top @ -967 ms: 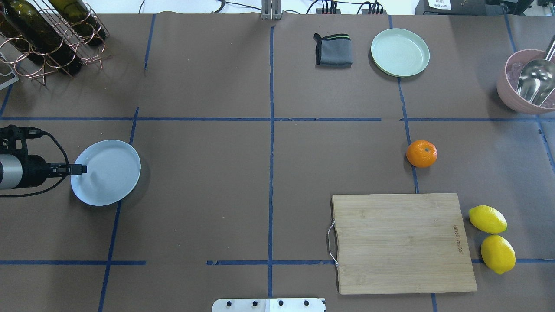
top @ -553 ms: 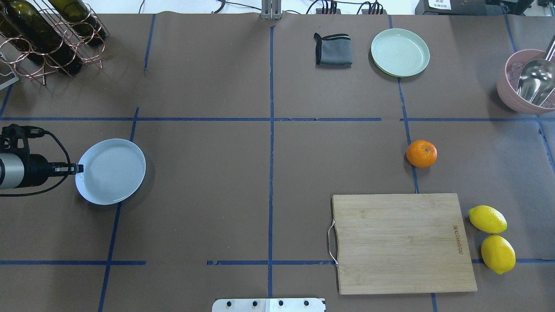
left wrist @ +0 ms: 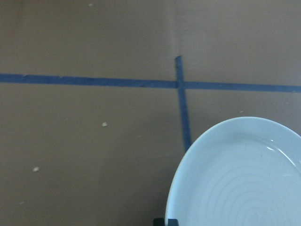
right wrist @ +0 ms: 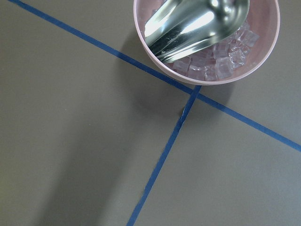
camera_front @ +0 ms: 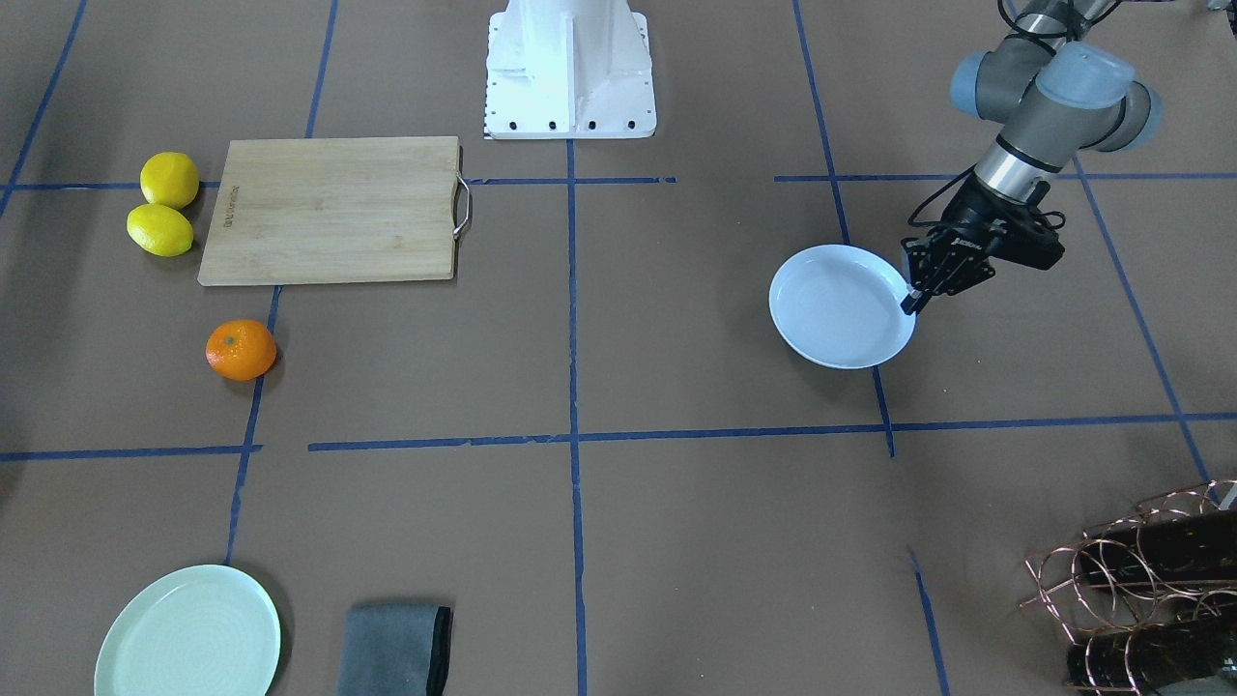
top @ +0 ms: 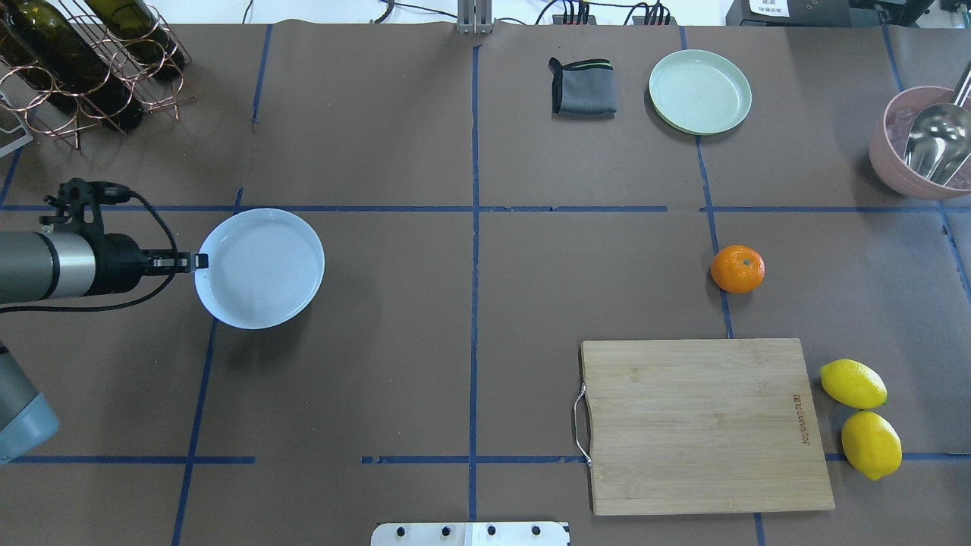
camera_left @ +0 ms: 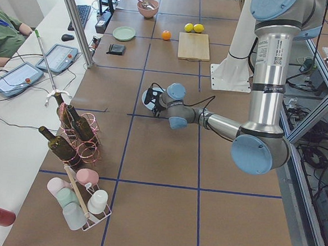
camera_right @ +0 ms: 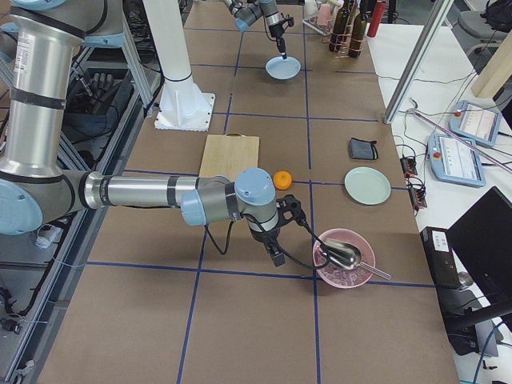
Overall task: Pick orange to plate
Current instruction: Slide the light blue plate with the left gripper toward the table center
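The pale blue-white plate (top: 259,269) hangs a little above the table's left half, with its shadow beneath it. My left gripper (top: 199,262) is shut on the plate's near-left rim (camera_front: 906,295), its arm reaching in level from the left edge. The left wrist view shows the plate (left wrist: 244,179) filling the lower right corner. The orange (top: 737,268) lies alone on the right half, beyond the cutting board, also seen in the front view (camera_front: 241,349). My right gripper (camera_right: 276,258) hovers low next to the pink bowl; it is open.
A wooden cutting board (top: 702,425) lies at the near right with two lemons (top: 861,417) beside it. A mint-green plate (top: 700,92) and grey cloth (top: 582,88) sit at the far side. The pink bowl (top: 895,163) holds ice and a scoop. A bottle rack (top: 76,61) fills the far left.
The left gripper has carried the plate to the right and farther from the robot, over the blue tape line. The orange has not moved.
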`<state>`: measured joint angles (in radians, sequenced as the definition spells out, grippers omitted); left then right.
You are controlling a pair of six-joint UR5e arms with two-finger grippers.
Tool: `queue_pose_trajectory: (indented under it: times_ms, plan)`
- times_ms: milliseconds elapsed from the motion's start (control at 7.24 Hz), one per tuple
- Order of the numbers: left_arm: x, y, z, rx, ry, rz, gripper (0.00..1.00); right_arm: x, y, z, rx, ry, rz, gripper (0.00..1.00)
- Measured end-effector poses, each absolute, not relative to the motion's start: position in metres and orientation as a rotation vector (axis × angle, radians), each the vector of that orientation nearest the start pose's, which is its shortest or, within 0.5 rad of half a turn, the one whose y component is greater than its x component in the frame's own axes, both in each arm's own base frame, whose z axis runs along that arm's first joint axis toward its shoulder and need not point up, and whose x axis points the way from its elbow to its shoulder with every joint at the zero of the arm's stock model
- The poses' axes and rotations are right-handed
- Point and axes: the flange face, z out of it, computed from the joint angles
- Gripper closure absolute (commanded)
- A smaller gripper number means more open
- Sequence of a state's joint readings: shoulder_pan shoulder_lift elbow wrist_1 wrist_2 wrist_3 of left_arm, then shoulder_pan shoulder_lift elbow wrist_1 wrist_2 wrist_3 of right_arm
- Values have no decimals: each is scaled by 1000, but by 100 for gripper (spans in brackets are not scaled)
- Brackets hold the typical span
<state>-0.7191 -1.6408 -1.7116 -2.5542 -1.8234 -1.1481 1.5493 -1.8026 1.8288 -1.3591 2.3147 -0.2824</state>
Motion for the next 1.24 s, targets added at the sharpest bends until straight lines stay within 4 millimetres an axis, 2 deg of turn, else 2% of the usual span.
queue_pose_trajectory:
  times_ms: [276,415,553,691,829,967,1106,1244]
  plan:
    - [393,-476,348,474,1147,-109,100,57,-410,613,323,-709,-375,0]
    - [435,-478,307,484,1145,-97,100,57,-410,614,321,-709,-374,0]
    - [480,-470,283,496,1135,-82,100,57,-410,614,320,-709,-373,0]
    - [519,-458,271,502,1124,-66,100,57,-410,614,320,-709,-372,0]
    - [547,-448,270,500,1110,-50,100,57,-410,614,319,-710,-372,0]
    - [562,-442,274,496,1095,-42,100,57,-410,614,319,-710,-371,0]
    - [569,-439,278,491,1086,-36,87,57,-410,614,318,-710,-370,0]
    - [572,-438,279,490,1084,-34,26,57,-410,615,318,-710,-370,0]
